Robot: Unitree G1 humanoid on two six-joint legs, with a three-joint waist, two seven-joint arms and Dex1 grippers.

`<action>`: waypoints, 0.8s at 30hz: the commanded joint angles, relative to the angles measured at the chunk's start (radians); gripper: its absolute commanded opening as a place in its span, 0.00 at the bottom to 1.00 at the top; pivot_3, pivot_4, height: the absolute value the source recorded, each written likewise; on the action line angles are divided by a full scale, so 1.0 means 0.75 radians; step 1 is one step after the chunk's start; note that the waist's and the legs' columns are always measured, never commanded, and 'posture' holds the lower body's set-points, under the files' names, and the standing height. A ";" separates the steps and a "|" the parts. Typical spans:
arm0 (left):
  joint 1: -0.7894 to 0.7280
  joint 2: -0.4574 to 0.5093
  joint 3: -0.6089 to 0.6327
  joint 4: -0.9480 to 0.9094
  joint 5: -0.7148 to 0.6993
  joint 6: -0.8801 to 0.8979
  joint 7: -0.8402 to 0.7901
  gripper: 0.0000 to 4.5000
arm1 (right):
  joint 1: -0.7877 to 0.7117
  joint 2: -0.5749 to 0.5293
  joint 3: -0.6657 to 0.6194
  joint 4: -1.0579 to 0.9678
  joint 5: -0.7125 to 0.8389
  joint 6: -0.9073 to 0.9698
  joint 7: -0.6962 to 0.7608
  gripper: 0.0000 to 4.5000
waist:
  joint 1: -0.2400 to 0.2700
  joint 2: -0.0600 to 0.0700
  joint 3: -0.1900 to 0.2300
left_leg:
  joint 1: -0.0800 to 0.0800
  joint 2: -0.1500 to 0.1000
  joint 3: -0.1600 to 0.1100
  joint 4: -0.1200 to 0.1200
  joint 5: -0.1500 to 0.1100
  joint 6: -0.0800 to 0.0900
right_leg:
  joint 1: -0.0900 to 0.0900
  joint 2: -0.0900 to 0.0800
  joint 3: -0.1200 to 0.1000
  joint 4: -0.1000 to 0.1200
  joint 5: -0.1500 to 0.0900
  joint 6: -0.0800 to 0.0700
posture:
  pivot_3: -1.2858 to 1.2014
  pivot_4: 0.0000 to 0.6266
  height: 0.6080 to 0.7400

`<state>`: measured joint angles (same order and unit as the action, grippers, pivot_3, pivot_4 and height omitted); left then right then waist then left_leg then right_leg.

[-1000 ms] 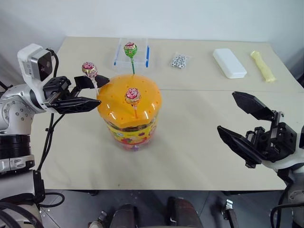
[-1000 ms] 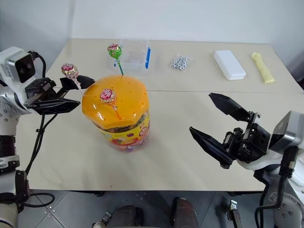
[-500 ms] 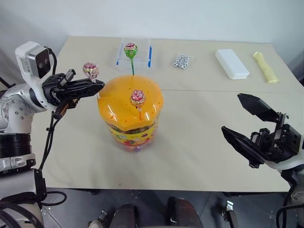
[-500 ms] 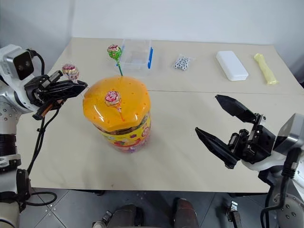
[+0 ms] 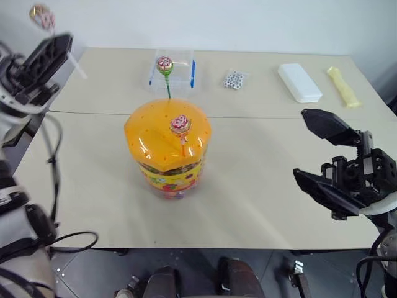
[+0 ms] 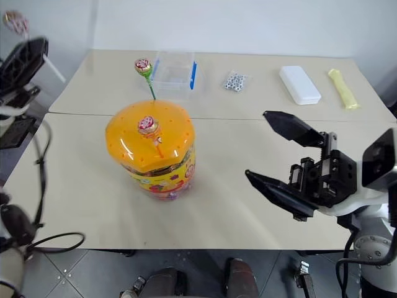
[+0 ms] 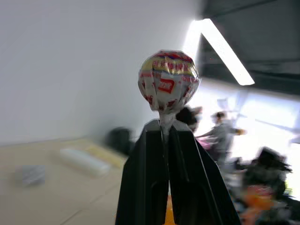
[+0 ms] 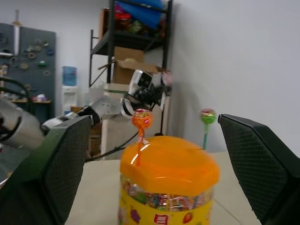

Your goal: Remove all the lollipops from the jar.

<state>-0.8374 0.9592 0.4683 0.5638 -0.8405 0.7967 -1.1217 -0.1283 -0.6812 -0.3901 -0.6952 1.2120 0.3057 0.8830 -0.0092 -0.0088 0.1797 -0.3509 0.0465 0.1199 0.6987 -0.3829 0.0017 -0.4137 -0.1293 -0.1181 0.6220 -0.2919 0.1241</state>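
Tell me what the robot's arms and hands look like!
Each arm is silvery grey metal with black cables looping along it. The left gripper and the right gripper each have two long, flat black jaws that taper to a point, with a fine mesh pattern on the inside. The right one sits on a chunky black frame over a white wrist.
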 commanded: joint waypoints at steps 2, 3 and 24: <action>0.249 0.148 -0.116 0.109 0.348 -0.267 0.076 0.01 | -0.014 -0.059 0.032 0.043 -0.069 0.009 0.137 1.00 | 0.008 -0.001 0.000 | -0.001 0.000 0.000 0.000 0.000 0.000 | -0.001 0.000 0.000 0.000 0.000 0.000 | 0.52 0.24 1.00; 0.295 0.163 -0.121 0.107 0.395 -0.299 0.126 0.01 | 0.000 -0.071 0.042 0.060 -0.098 0.012 0.170 1.00 | 0.009 -0.002 0.000 | -0.002 0.000 0.000 0.001 0.000 0.000 | -0.001 0.000 0.000 -0.001 0.000 0.000 | 0.52 0.24 1.00; 0.944 0.217 0.051 -0.477 0.464 -0.193 0.072 0.79 | 0.025 -0.074 0.092 0.267 -0.394 -0.049 0.331 1.00 | 0.040 -0.010 -0.001 | -0.003 0.002 0.004 0.002 -0.003 0.001 | -0.004 -0.001 -0.001 0.000 0.000 -0.001 | 0.52 0.24 1.00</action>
<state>-0.1267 1.0877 0.4539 0.2009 -0.4843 0.7208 -1.0213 -0.1032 -0.7383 -0.2903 -0.4894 0.8993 0.2715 1.1388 0.0207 -0.0166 0.1791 -0.3531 0.0476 0.1232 0.7000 -0.3848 0.0023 -0.4168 -0.1301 -0.1188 0.6223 -0.2922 0.1233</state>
